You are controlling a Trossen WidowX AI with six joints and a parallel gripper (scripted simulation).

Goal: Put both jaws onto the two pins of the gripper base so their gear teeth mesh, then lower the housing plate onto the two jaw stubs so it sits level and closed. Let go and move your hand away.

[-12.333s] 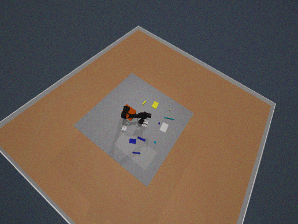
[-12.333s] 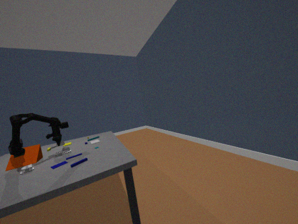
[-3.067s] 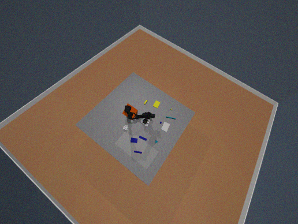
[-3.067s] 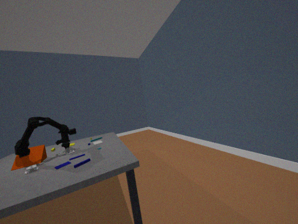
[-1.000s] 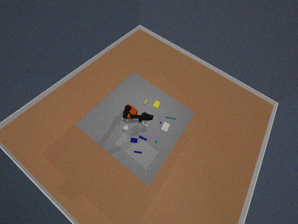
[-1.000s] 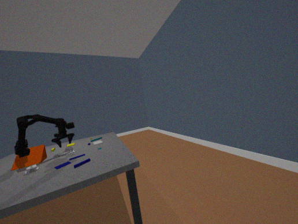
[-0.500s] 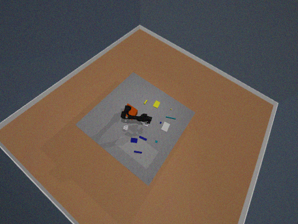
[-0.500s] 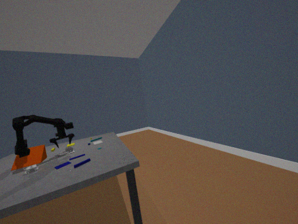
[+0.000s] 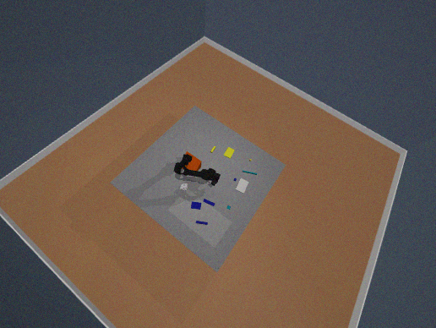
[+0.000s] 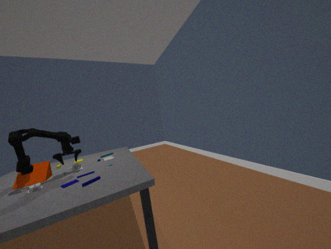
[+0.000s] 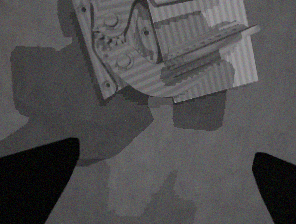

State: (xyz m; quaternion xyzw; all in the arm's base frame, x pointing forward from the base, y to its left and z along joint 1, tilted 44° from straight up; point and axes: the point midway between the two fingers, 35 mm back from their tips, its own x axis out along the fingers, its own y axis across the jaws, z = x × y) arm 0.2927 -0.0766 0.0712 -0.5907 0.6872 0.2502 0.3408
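Observation:
My gripper (image 10: 70, 163) (image 11: 165, 154) is open and empty, above the table just off the gripper base. The pale gripper base (image 10: 76, 167) (image 11: 150, 84) lies at the top of the wrist view, partly cut off. Two round pin heads show on it, with gear teeth between them. A long, narrow jaw part (image 11: 215, 46) slants across its striped area. The other jaw's outline is unclear and partly out of frame. Whether the teeth mesh or the housing plate lies level cannot be told. Another pale part (image 9: 183, 186) (image 10: 34, 187) lies near the orange block.
An orange block (image 9: 193, 162) (image 10: 40, 173) stands by the arm's base. Blue pieces (image 9: 196, 205) (image 10: 91, 181) lie towards the front. A yellow block (image 9: 229, 152), a teal bar (image 9: 249, 172) and a white block (image 9: 242, 185) lie farther out on the grey table (image 9: 160, 139) (image 10: 48, 200).

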